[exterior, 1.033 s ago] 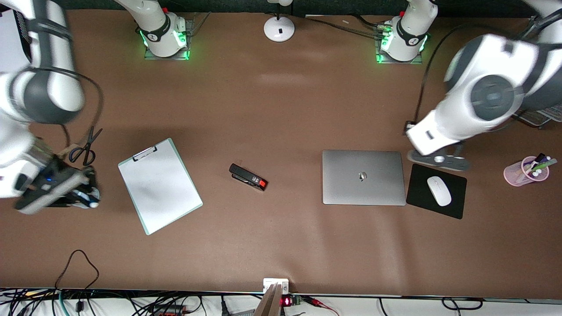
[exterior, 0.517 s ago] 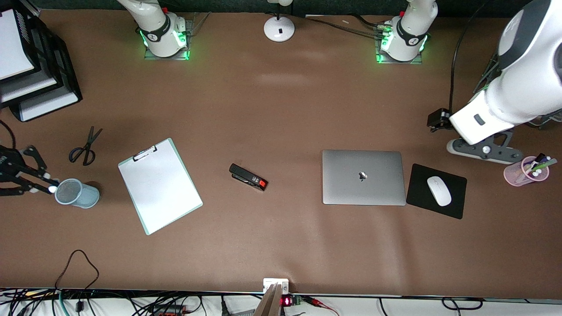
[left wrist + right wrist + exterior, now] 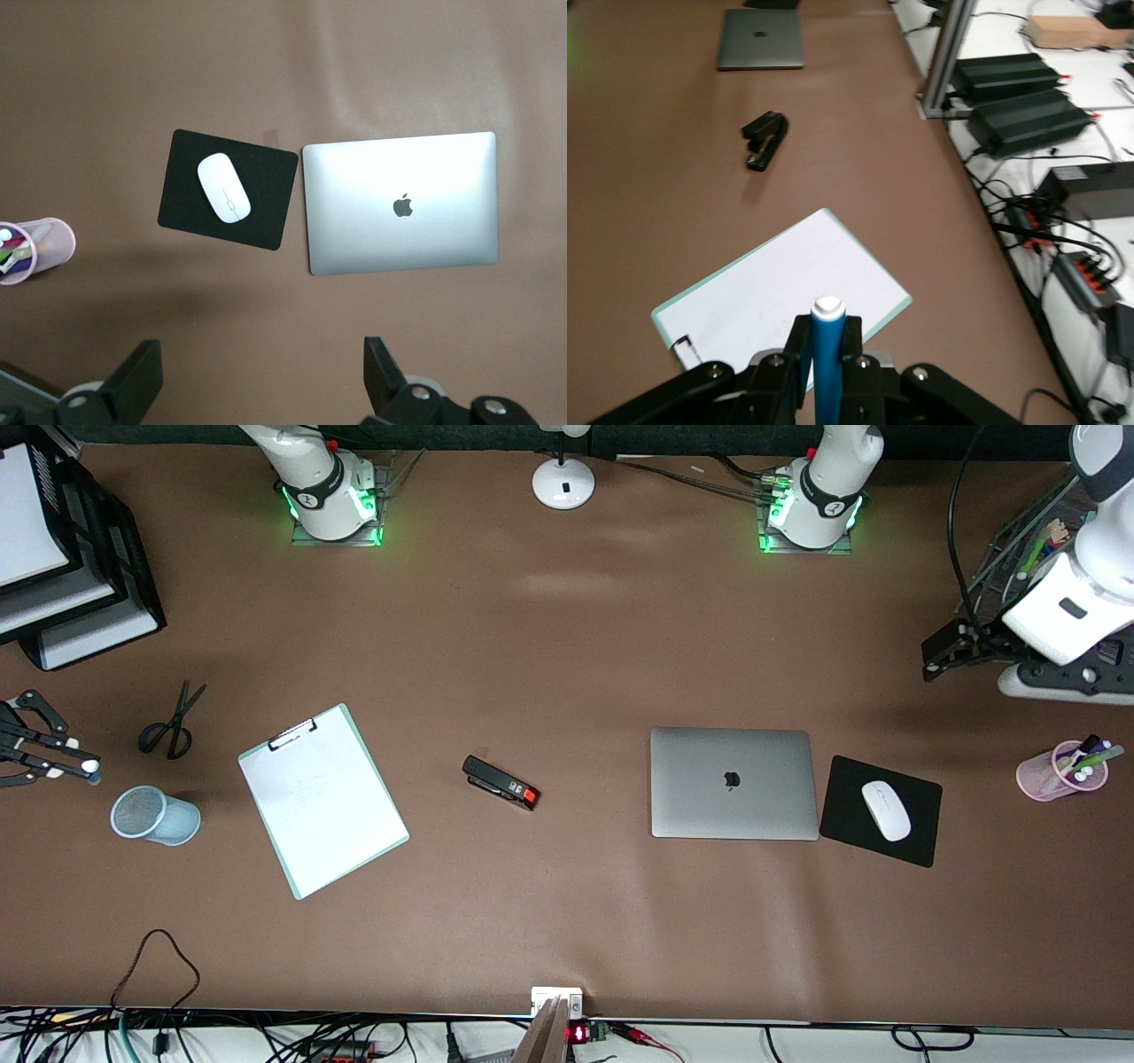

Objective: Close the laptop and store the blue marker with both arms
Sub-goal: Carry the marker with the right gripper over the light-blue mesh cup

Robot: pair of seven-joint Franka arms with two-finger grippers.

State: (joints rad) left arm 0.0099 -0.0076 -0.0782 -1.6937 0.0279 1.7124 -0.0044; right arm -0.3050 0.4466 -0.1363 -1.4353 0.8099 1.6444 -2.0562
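The laptop lies shut on the table, lid up with the dark logo; it also shows in the left wrist view and the right wrist view. My right gripper is at the right arm's end of the table, shut on the blue marker, just beside a light-blue mesh cup. In the right wrist view the marker stands between the fingers, white end out. My left gripper is open and empty in the air past the mouse pad, with its jaws wide apart.
A clipboard, a black stapler and scissors lie on the table. A white mouse sits on a black pad beside the laptop. A pink pen cup and black paper trays stand at the ends.
My right gripper has moved off the mesh cup toward the table's end, the marker still in it. My left arm has drawn away from the laptop toward its end of the table.
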